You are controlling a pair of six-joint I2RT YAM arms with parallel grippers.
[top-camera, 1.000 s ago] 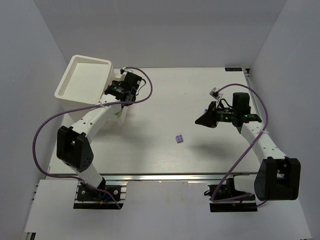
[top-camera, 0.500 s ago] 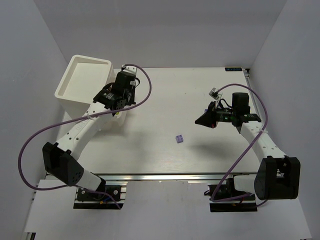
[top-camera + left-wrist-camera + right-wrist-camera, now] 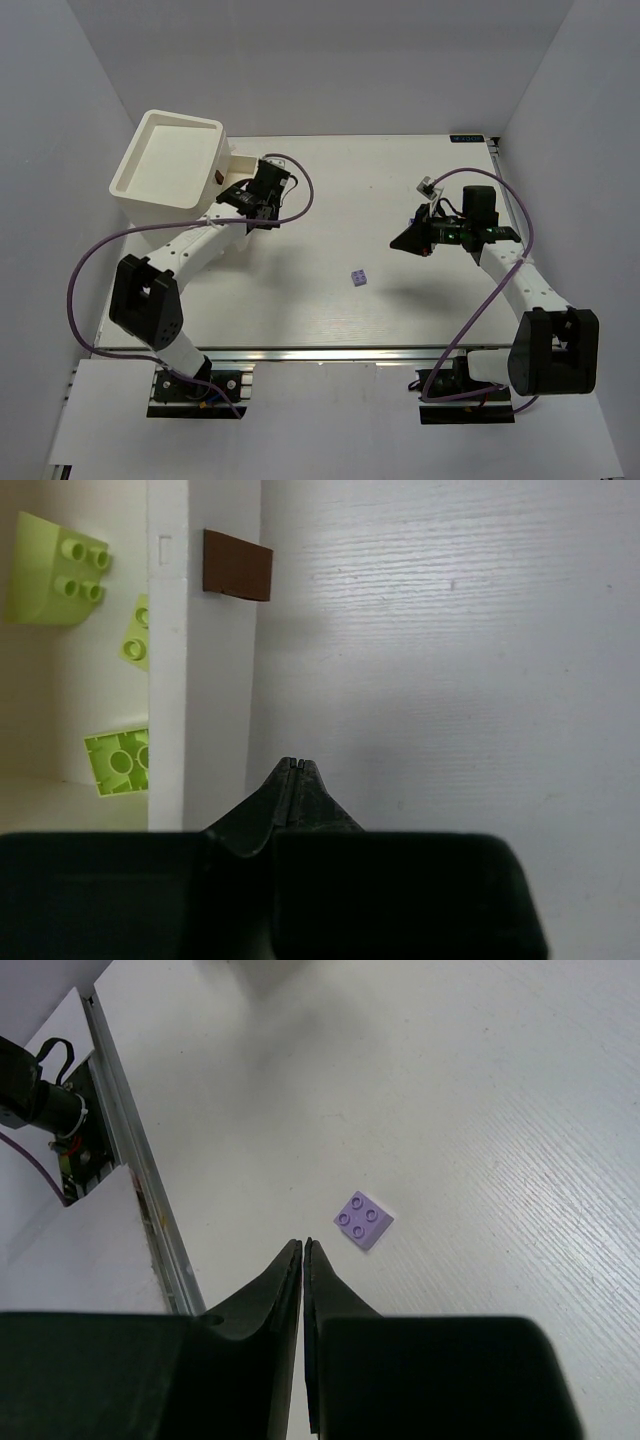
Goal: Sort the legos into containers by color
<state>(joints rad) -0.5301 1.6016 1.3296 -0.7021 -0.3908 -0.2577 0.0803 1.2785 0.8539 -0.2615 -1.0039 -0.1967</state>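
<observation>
top external view: a single lavender brick lies studs up on the bare desk, between the two arms and nearer the right one. at the far left stands a cream-white box with a recessed top, and one shallow drawer is pulled out from it toward the middle of the desk. the left wrist camera looks down on that drawer's front wall and its brown knob. three yellow-green bricks lie inside the drawer, one of them underside up. the left fingers are pressed together with nothing between them, their tips over the foot of the drawer front. the right fingers hang above the desk with only a hairline slit between them. they grip nothing, and the lavender brick lies just beyond and to one side of their tips.
</observation>
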